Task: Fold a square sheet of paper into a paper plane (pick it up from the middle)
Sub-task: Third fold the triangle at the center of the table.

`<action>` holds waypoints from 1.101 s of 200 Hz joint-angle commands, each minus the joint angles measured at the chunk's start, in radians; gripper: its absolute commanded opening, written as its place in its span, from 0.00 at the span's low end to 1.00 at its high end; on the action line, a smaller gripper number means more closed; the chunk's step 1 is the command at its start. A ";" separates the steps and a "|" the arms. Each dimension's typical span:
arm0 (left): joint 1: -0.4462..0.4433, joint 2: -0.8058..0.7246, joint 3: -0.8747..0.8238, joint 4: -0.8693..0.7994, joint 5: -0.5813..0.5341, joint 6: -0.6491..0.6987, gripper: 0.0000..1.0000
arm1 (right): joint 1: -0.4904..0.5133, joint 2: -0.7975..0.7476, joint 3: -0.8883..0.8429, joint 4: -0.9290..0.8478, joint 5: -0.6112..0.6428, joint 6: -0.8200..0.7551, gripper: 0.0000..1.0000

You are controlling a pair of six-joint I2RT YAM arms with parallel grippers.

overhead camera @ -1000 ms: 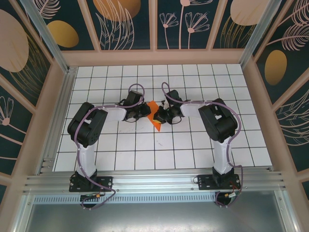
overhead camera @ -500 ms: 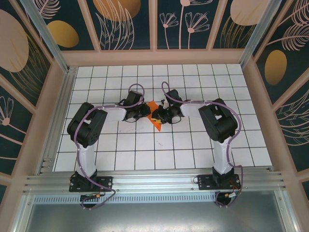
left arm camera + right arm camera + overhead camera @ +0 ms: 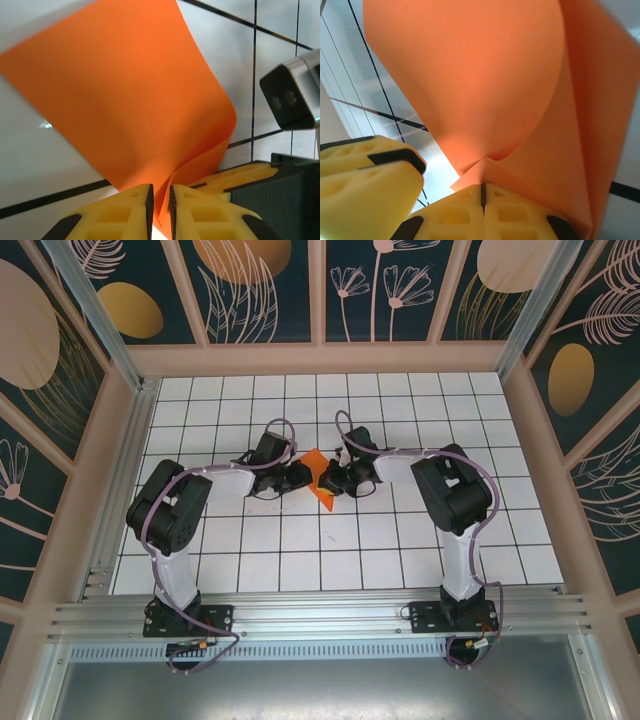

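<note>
paper: resting mid-table between the two grippers, partly curled over rather than lying flat. not being held by the left gripper, with jaws part open and the orange showing in between. being clamped at one part by the right gripper, with jaws pressed tight and a small pucker at the bite. showing overlapping layers and one straight diagonal edge in the right wrist view, so probably carrying a first fold or two. not looking like a plane yet: no narrow dart, no wings. judging as early; leaving most creases, flattening and wing folds to do. not being able to tell the exact fold count.
</note>
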 commanded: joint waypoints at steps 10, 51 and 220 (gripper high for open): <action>-0.011 -0.001 -0.008 0.032 0.055 -0.005 0.18 | 0.000 0.024 -0.031 -0.037 0.037 -0.013 0.00; -0.015 0.002 -0.008 0.013 0.039 -0.008 0.11 | 0.000 0.025 -0.037 -0.031 0.034 -0.011 0.00; -0.028 0.055 0.019 -0.068 0.013 0.045 0.17 | -0.001 0.026 -0.045 -0.020 0.027 -0.011 0.00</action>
